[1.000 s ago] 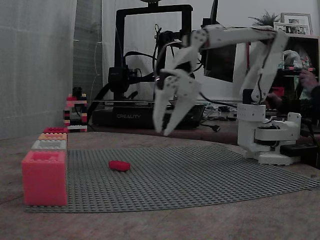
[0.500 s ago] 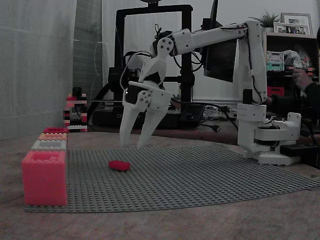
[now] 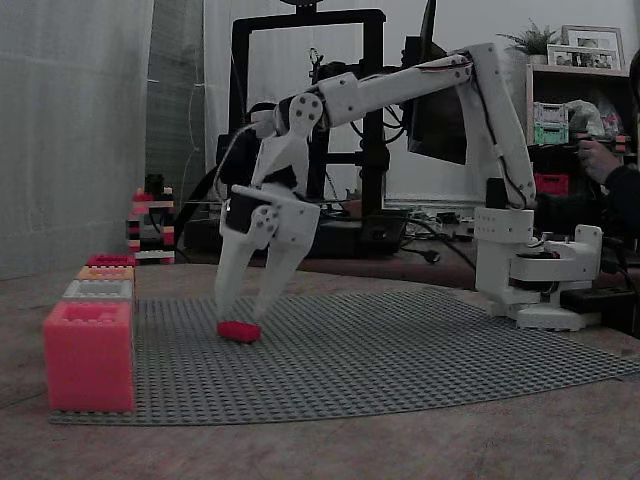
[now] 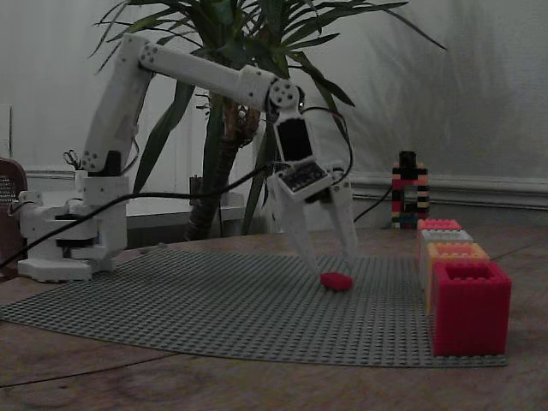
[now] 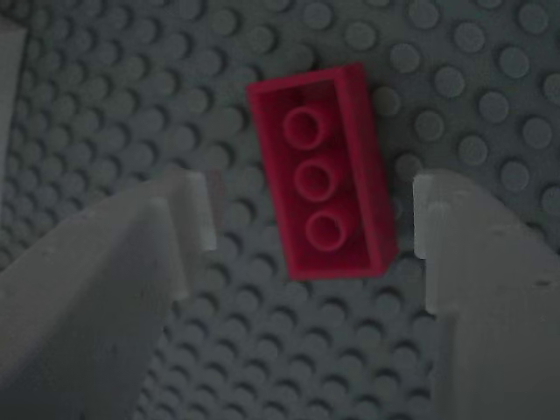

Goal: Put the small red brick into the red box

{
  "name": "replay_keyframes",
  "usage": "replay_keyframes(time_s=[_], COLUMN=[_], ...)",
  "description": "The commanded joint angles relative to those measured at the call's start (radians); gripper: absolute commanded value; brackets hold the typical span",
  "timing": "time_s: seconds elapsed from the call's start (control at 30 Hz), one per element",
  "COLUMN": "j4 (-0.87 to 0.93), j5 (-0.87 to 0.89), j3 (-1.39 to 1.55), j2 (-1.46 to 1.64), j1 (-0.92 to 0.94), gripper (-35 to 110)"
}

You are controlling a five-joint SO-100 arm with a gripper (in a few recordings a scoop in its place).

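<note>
The small red brick (image 5: 322, 171) lies flat on the grey studded baseplate (image 3: 400, 350), three round rings showing on its upper face. My white gripper (image 3: 243, 315) is open and lowered over it, one fingertip on each side and the tips just above the plate. The brick (image 3: 239, 331) sits between and slightly below the tips, also in the other fixed view, where the gripper (image 4: 332, 264) hangs over the brick (image 4: 336, 281). In the wrist view both fingers (image 5: 188, 232) stand clear of the brick's sides. The red box (image 4: 469, 308), deep crimson, ends a row of boxes; it is the far box (image 3: 110, 260) from the opposite side.
The row along the plate's edge also holds an orange box (image 4: 456, 251), a grey box (image 3: 98, 290) and a coral-red box (image 3: 88, 355). A striped brick tower (image 3: 150, 225) stands beyond the row. The arm's base (image 3: 535, 270) sits at the plate's other side. A printer (image 3: 300, 120) stands behind.
The arm has swung left in the fixed view and dropped down, bringing the open gripper from high above the plate to straddle the brick. The brick has not moved.
</note>
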Motion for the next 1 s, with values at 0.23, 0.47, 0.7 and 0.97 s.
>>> replay_keyframes(time_s=[0.23, 0.47, 0.7, 0.97], j4=[-0.009, -0.018, -0.021, -0.018], j5=[0.005, 0.008, 0.038, 0.158], j3=[-0.104, -0.110, -0.137, -0.155], j2=[-0.018, -0.038, -0.037, 0.086], j1=[-0.037, -0.040, -0.040, -0.026], gripper=[19, 17, 0, 0])
